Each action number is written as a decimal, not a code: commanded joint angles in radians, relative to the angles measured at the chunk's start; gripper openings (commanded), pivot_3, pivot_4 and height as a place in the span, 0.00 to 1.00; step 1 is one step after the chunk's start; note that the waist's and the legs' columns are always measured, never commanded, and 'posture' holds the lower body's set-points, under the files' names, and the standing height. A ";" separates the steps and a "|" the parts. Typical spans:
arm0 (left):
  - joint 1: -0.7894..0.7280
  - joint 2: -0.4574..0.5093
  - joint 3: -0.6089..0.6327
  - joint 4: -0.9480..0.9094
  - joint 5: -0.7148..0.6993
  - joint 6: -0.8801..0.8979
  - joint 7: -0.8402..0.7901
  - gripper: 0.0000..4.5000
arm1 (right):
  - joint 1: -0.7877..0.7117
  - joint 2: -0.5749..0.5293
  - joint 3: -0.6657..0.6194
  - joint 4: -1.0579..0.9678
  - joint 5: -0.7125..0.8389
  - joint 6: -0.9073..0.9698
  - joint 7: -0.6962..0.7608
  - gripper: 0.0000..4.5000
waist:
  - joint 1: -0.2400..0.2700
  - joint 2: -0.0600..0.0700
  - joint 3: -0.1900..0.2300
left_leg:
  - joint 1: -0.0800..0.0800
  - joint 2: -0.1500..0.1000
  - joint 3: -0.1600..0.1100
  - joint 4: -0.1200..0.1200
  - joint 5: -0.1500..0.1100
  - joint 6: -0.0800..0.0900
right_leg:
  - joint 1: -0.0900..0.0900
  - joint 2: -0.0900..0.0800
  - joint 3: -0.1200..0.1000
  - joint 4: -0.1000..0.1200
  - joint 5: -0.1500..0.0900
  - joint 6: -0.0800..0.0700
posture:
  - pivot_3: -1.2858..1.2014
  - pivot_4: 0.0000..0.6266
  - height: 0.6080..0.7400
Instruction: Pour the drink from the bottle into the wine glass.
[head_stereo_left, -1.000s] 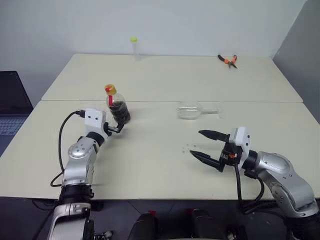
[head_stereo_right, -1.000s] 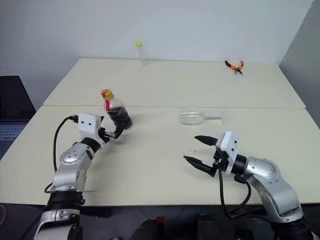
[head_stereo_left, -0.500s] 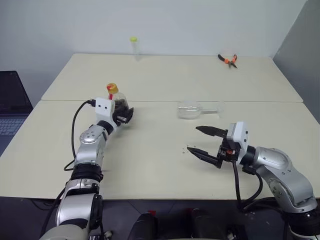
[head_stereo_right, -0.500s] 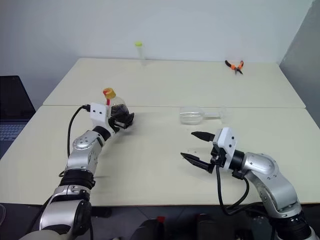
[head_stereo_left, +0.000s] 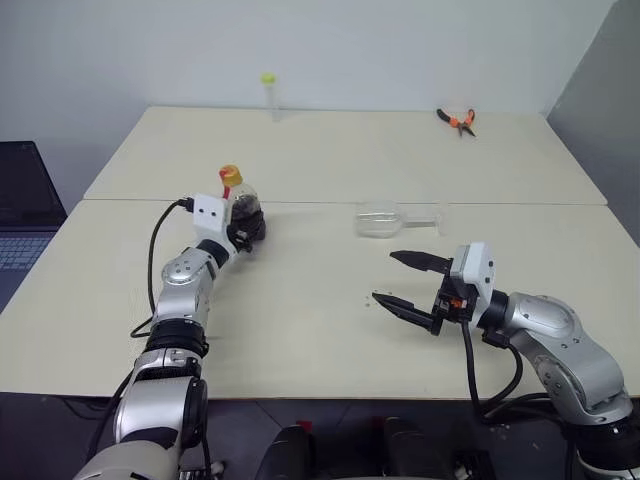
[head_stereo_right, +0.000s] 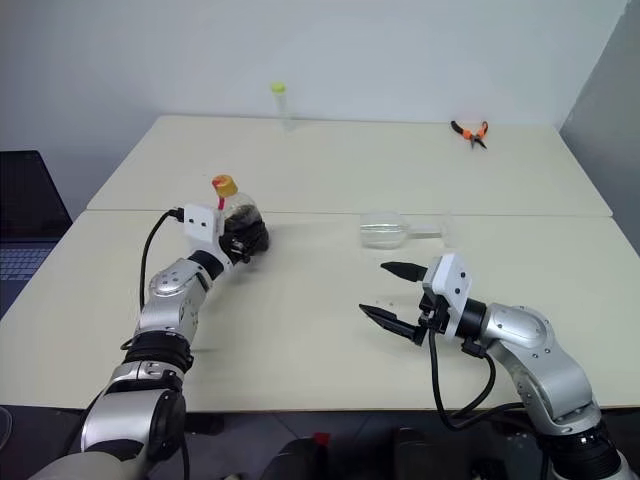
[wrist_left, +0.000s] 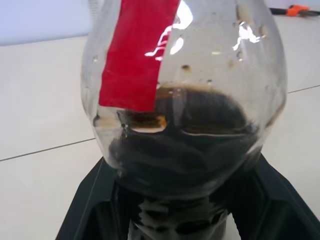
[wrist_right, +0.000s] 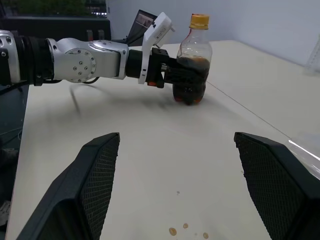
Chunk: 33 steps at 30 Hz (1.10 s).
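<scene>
At the far left edge a dark laptop (head_stereo_left: 20, 205) sat beside the table (head_stereo_left: 300, 330). On the left part of the table the bottle (head_stereo_left: 243, 203) stood upright near the seam between the two tabletops, and the left gripper (head_stereo_left: 247, 222) reached level toward it from the near side. Its two black fingers (wrist_right: 187, 75) lay against the bottle's lower body, one on each side, grasping it around the liquid-filled part. The bottle was small, clear and round-bodied, with a yellow-orange cap (wrist_right: 199, 20) and a red label strip (wrist_left: 135, 55) hanging from the neck; the drink (wrist_left: 185, 145), almost black, filled roughly its lower half, with a thin brownish line at the surface.

Toward the middle, well back on the far tabletop, a slim clear tube (head_stereo_left: 269, 96) with a yellow-green cap stood upright. The wine glass (head_stereo_left: 385, 219) lay on its side right of the bottle and well apart from it, bowl toward the bottle, stem pointing right. A few small brown drops (wrist_right: 186, 228) spotted the table near the right gripper (head_stereo_left: 405, 282), which hung above the near tabletop with its jaws spread wide and empty. Orange-handled pliers (head_stereo_left: 456, 121) lay at the far right.
</scene>
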 joint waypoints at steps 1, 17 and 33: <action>0.060 0.006 -0.047 -0.255 -0.061 0.083 -0.114 0.46 | 0.013 -0.008 -0.030 -0.076 0.013 0.004 -0.013 0.88 | -0.001 0.000 0.000 | 0.000 0.000 0.000 0.000 0.000 0.000 | 0.000 0.000 0.000 0.000 0.000 0.000 | 0.52 0.24 1.00; 0.251 0.112 -0.407 -0.806 -0.106 0.381 -0.473 0.46 | 0.072 -0.080 -0.134 -0.307 0.151 0.221 -0.138 0.88 | -0.001 0.001 0.001 | 0.000 0.001 0.000 0.000 0.000 0.000 | 0.001 0.001 0.000 0.000 0.000 0.000 | 0.52 0.24 1.00; 0.191 0.048 -0.480 -0.711 -0.042 0.294 -0.532 0.46 | -0.165 -0.056 -0.091 -0.265 0.284 0.498 -0.283 0.88 | 0.001 0.001 0.001 | 0.000 0.000 -0.001 0.000 0.000 0.000 | 0.001 0.001 0.000 0.000 -0.001 0.000 | 0.52 0.24 1.00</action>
